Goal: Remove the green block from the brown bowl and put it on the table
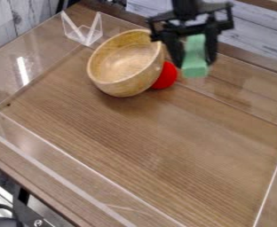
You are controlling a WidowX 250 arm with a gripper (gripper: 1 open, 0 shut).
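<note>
My gripper is shut on the green block, a bright green bar hanging upright between the black fingers, above the table to the right of the brown bowl. The block's lower end stands out below the fingers. The brown bowl is a light wooden bowl at the back left of the table, and nothing shows inside it. The block is clear of the bowl's rim.
A rounded red object rests against the bowl's right side, just left of the hanging block. Low clear plastic walls run along the table's edges. A pale plank wall stands behind the table.
</note>
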